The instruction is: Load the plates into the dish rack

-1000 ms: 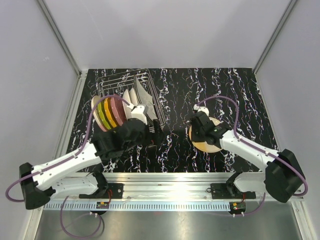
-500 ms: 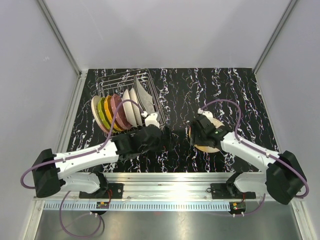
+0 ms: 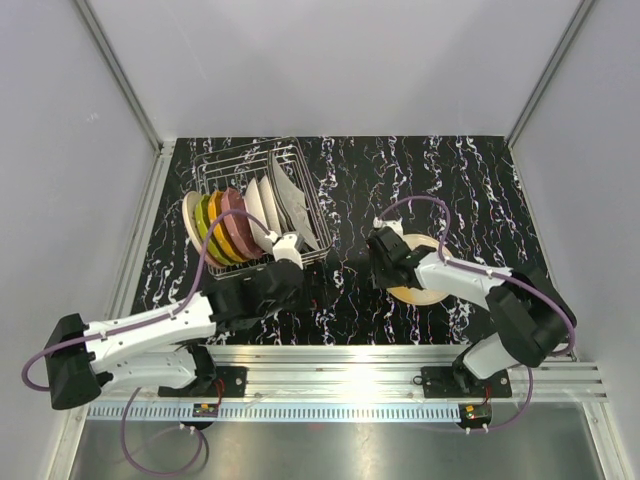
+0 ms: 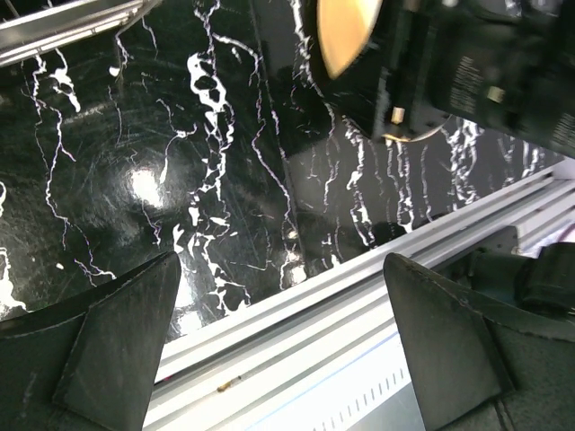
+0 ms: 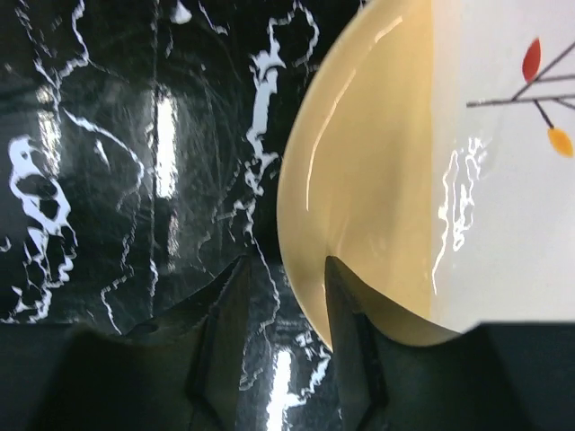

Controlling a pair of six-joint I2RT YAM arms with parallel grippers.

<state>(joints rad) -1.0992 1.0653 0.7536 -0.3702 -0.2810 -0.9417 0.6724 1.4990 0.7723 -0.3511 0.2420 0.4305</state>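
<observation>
The wire dish rack (image 3: 235,165) stands at the back left and holds several upright plates: a cream one, a lime-green one (image 3: 204,226), an orange one (image 3: 219,228), a pink one (image 3: 237,222) and white ones (image 3: 263,207). A tan-rimmed white plate (image 3: 422,283) with a leaf pattern lies flat on the table to the right; it also shows in the right wrist view (image 5: 377,171) and the left wrist view (image 4: 346,31). My right gripper (image 3: 384,262) (image 5: 283,305) is open and straddles this plate's left rim, one finger over the plate and one over the table. My left gripper (image 3: 285,285) (image 4: 287,359) is wide open and empty, in front of the rack.
The table is black marble with white veins (image 3: 460,180). A silver rail (image 3: 340,355) runs along the near edge and shows under my left gripper (image 4: 296,296). Grey walls enclose the table at the back and sides.
My left arm has come down in front of the rack. My right gripper has come down to the plate's left rim.
</observation>
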